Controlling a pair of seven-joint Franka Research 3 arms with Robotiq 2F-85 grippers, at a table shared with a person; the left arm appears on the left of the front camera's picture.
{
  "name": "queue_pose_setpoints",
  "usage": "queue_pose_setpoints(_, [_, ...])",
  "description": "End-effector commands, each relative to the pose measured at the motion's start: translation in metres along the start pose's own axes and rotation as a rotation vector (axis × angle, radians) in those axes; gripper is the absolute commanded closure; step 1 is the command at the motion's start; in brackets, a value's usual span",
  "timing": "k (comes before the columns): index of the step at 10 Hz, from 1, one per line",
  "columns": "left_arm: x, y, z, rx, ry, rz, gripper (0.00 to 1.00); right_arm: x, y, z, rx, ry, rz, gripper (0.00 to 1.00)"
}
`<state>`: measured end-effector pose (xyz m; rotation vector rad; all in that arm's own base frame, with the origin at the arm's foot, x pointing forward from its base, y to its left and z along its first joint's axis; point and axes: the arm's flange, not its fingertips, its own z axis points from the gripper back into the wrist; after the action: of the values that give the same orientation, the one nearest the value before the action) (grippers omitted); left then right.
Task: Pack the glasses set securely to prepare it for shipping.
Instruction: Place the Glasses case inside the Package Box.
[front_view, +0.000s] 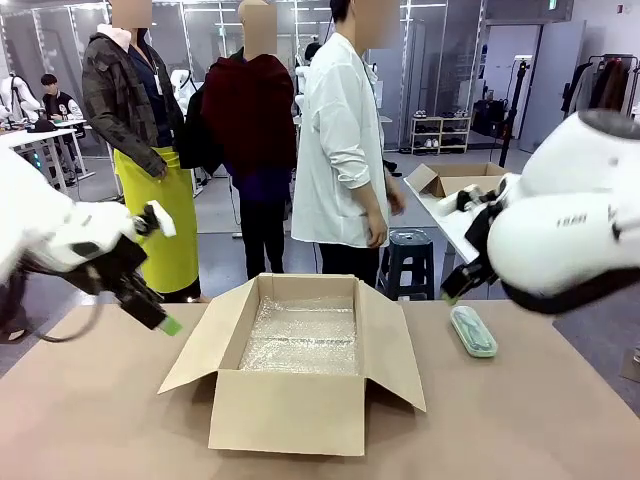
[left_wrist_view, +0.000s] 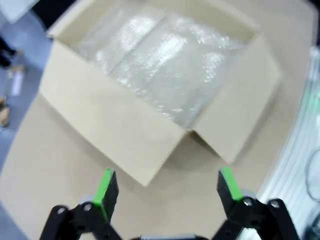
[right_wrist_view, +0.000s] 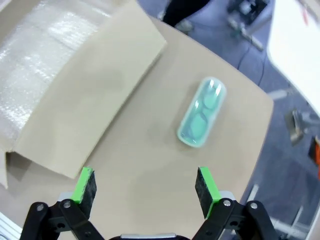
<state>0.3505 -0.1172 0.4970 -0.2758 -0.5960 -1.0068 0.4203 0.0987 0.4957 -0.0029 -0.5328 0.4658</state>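
Looking across the counter (front_view: 90, 420) in the front view, an open cardboard box (front_view: 290, 405) sits mid-counter, its floor lined with bubble wrap (front_view: 300, 335) and its flaps folded out. The mint-green glasses case (front_view: 473, 331) lies flat on the counter just beside the box's right flap, apart from it. The right fingers (front_view: 455, 284) hang above the far end of that case without touching it. The left fingers (front_view: 171, 325) hover off the box's left flap, carrying nothing. A person (front_view: 340, 150) in a white shirt stands beyond the box's far wall, hands away from it.

The left wrist view looks down on the box (left_wrist_view: 115, 130). The left fingers (left_wrist_view: 106, 192) stand wide apart and empty over bare counter near a corner of the box, and the bubble wrap (left_wrist_view: 165, 65) glints inside.

The right wrist view has the right fingers (right_wrist_view: 85, 186) spread wide and empty over bare counter. The case (right_wrist_view: 202, 112) lies ahead of them, clear of the box's flap (right_wrist_view: 85, 95), with teal frames showing through its lid.

Judged from this, packing has barely begun, and the step in hand is the approach to pick up the case. The next move likely calls for the right arm to shift over the case, line up across its narrow width, descend and close. It would then carry the case over the flap onto the wrap.
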Motion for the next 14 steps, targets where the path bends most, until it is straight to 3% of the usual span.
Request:
queue_pose_setpoints(1, [-0.011,0.002,0.033,-0.100,-0.039,-0.106,0.00,0.019,-0.026,-0.012,0.017,0.099,-0.149,0.00])
queue_pose_setpoints(3, [-0.016,0.002,0.041,-0.103,-0.085,-0.108,0.00,0.020,-0.054,-0.019,0.003,0.141,-0.210,0.00])
queue_pose_setpoints(5, [-0.015,0.004,0.042,-0.103,-0.098,-0.076,0.00,0.022,-0.052,-0.018,-0.016,0.076,-0.208,0.00])
queue_pose_setpoints(6, [-0.012,-0.002,0.048,-0.086,-0.086,-0.105,0.00,0.013,-0.064,-0.021,-0.007,0.135,-0.185,0.00])
queue_pose_setpoints(10, [-0.012,-0.002,0.048,-0.086,-0.086,-0.105,0.00,0.016,-0.064,-0.023,-0.009,0.130,-0.192,0.00])
queue_pose_setpoints(12, [-0.012,-0.002,0.048,-0.086,-0.086,-0.105,0.00,0.042,-0.087,-0.066,-0.033,0.221,-0.275,0.00])
queue_pose_setpoints(14, [-0.012,-0.002,0.048,-0.086,-0.086,-0.105,0.00,0.049,-0.106,-0.103,-0.039,0.237,-0.317,0.00])
